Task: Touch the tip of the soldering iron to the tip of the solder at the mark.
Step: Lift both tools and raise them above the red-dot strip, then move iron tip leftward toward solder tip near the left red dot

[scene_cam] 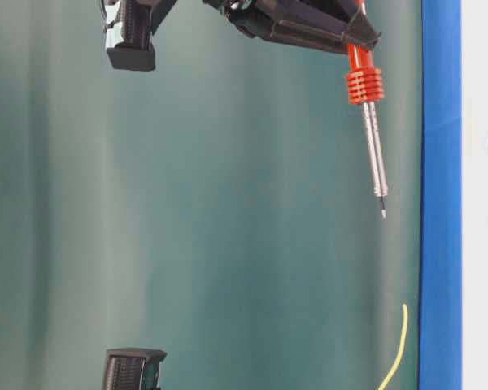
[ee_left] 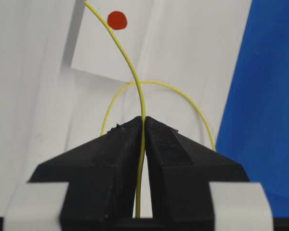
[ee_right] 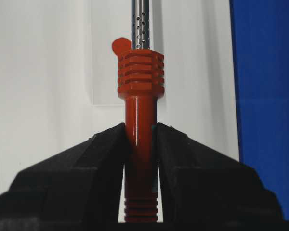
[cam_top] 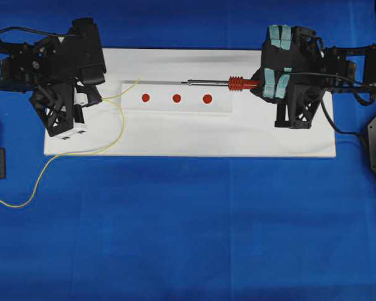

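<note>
- In the left wrist view, the left gripper is clamped on the solder — the yellow wire runs up between the black jaws and arcs away toward a red mark on the white board.
- In the right wrist view, the right gripper is closed on the soldering iron, its orange handle pinched between the jaws, ribbed collar just beyond them and silver shaft pointing away.
- From overhead, the solder's free end rises near the leftmost of three red marks — the iron's tip lies apart from it, past the middle mark.
- Beyond the board spreads a blue cloth, where the solder trails off.
</note>
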Motion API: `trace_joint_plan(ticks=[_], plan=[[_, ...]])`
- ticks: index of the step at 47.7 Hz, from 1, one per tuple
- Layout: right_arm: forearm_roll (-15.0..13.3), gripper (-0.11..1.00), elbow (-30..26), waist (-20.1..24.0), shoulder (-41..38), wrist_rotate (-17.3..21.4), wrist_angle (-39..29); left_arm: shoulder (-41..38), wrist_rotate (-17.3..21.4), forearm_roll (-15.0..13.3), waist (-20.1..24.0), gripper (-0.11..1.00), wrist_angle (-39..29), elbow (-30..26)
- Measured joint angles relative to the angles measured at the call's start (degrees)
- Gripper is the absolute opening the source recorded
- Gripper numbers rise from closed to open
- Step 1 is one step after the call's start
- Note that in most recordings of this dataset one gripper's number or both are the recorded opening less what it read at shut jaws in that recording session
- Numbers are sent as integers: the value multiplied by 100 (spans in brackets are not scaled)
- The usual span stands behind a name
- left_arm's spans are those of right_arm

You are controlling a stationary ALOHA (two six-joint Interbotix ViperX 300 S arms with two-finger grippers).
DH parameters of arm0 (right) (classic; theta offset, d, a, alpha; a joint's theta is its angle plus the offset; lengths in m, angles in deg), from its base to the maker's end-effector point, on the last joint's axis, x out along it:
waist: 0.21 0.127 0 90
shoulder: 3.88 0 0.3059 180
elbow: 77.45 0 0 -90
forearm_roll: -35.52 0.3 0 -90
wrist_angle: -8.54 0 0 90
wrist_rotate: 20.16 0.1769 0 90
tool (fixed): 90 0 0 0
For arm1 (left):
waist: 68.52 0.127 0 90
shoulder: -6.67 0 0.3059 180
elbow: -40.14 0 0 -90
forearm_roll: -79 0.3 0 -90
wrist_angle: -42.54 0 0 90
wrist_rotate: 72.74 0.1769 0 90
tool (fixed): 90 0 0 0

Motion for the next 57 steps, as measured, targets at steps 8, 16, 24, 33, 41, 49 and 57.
trace_joint_plan(ticks=[8,16,24,33,41,49,57], plan=[[0,7,-18,0,-62,9,-9,-229,-18,0,0,2,-9,0],[0,7,-18,0,-105,9,0,-527,-18,0,-18,2,-26,-9],[0,7,-18,0,-246,26,26,-800,-26,0,-26,2,62,-18],[0,7,-26,0,-448,26,220,-1046,9,0,-114,2,220,-62],[0,7,-26,0,-483,26,281,-1107,26,0,-237,2,237,-123],[0,7,-26,-9,-492,18,290,-1116,35,0,-237,2,246,-123],[0,7,-44,-9,-501,26,290,-1116,35,0,-246,2,220,-123]])
